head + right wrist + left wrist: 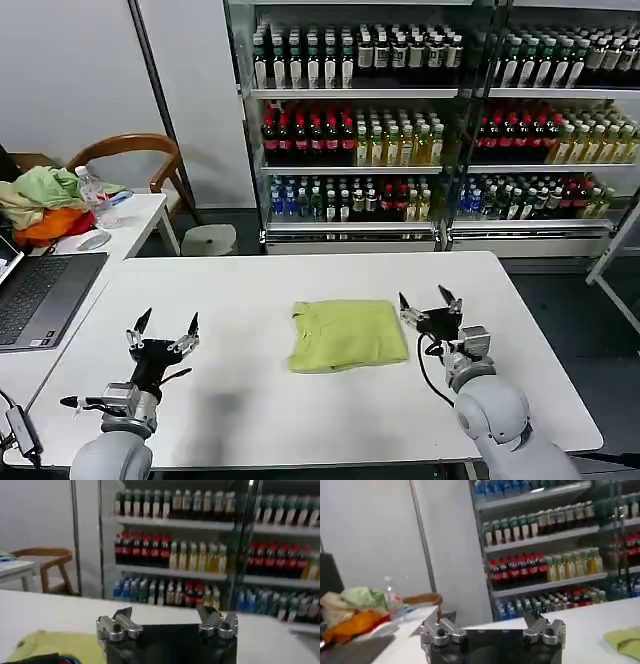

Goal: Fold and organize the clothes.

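A lime yellow-green T-shirt of thin fabric (346, 335) lies folded at the middle of the white surface (250, 400), sleeves tucked from sight. The left gripper (163, 325) waits released, well apart; the right gripper (428, 301), spread and empty, sits just beside the shirt's edge. A heap of pale green and orange garments (42, 205) sits on a side table.

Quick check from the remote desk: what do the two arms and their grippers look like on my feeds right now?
Both arms end in rounded light-grey wrist housings. The left gripper and right gripper each have a black block body, silver metal knuckles with round bolts and two dark pointed fingers. A black cable loops beside the right wrist; a thin dark cable runs by the left wrist.
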Robot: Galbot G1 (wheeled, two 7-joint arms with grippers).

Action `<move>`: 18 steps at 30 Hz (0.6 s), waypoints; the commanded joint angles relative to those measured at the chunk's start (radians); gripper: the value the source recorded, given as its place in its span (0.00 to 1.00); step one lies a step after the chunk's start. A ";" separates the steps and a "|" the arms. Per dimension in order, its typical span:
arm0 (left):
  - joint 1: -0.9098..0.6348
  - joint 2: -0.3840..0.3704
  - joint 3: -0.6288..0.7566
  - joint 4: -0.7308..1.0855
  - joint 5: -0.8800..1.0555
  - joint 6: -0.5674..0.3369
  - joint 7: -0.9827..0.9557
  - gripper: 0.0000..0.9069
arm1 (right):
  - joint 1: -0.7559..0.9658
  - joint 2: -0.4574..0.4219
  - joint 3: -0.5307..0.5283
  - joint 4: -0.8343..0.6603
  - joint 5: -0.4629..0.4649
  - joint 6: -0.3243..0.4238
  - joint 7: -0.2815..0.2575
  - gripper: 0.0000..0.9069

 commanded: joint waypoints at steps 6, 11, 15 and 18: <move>-0.091 0.015 0.032 0.014 0.102 -0.038 0.108 1.00 | 0.028 -0.028 0.106 -0.063 -0.144 0.186 -0.029 1.00; -0.121 0.012 0.051 0.048 0.188 -0.110 0.110 1.00 | 0.027 -0.046 0.149 -0.095 -0.147 0.220 -0.047 1.00; -0.143 0.010 0.060 0.071 0.197 -0.167 0.107 1.00 | 0.020 -0.050 0.154 -0.119 -0.163 0.255 -0.061 1.00; -0.156 0.008 0.061 0.077 0.189 -0.189 0.119 1.00 | 0.016 -0.044 0.151 -0.134 -0.177 0.272 -0.067 1.00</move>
